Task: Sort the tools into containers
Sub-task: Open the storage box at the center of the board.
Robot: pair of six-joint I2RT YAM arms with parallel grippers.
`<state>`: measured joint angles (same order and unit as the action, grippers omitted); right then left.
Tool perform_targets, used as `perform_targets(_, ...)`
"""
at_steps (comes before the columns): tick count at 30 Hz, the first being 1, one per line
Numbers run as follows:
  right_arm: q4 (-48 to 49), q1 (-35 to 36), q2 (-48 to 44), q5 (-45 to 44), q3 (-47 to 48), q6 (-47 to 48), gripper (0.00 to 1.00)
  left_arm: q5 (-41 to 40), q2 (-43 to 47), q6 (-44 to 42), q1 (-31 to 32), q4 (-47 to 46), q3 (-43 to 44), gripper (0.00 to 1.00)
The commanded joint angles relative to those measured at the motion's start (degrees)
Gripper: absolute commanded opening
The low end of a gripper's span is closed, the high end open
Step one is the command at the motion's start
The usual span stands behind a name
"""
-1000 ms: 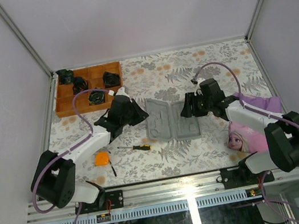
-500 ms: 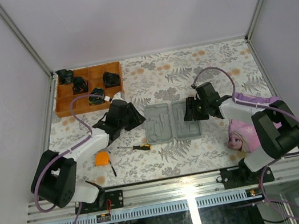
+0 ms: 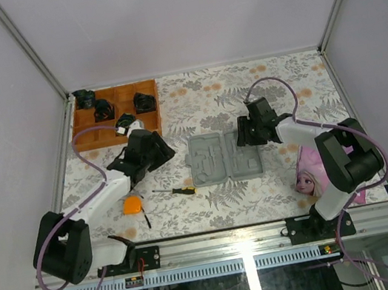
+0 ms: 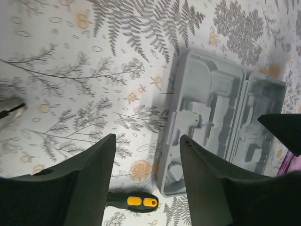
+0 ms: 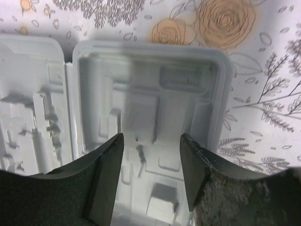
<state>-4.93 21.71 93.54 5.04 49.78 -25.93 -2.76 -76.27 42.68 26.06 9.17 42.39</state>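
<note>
Grey case (image 3: 224,156) open; left pincer (image 4: 146,141) and right pincer (image 5: 151,139) apart, empty. Next, you likely fetch the screwdriver (image 3: 182,191) at its eight o'clock.

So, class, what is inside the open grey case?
Only bare moulded recesses show in both halves of the case; no tool lies in it. The right gripper hangs over the right half and hides part of it.

The floral table (image 3: 208,99) bears an open grey case (image 3: 222,156), screwdriver (image 3: 180,190), tape measure (image 3: 132,204), orange tray (image 3: 84,120).
</note>
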Motion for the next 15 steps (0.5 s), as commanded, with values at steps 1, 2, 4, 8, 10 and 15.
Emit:
perform_targets(1, -1.29, 0.07, 1.46, -4.63, 4.22, 2.27, 0.58, -3.98, 4.61, 0.16, -2.1, 5.32, -1.12, 0.57)
perform_targets(2, -1.42, 0.04, 1.46, -5.12, 4.76, 2.52, 0.58, -4.37, 5.64, 0.28, -2.65, 6.28, -1.26, 0.57)
perform_targets(4, -1.58, -0.01, 1.41, -5.95, 5.55, 2.88, 0.58, -4.67, 7.49, 0.3, -3.7, 7.8, -1.64, 0.58)
perform_targets(8, -1.07, -0.1, -1.82, -6.55, 5.65, 3.81, 0.58, -5.09, 10.6, 0.46, -5.55, 10.95, -1.67, 0.61)
perform_targets(10, -0.38, -0.04, -4.51, -5.92, 4.78, 4.81, 0.59, -4.76, 11.9, 0.52, -6.23, 11.65, -1.9, 0.62)
perform_targets(15, -0.31, -0.05, -12.04, -3.87, 2.09, 6.82, 0.61, -3.61, 13.81, 0.18, -7.6, 12.9, -2.11, 0.64)
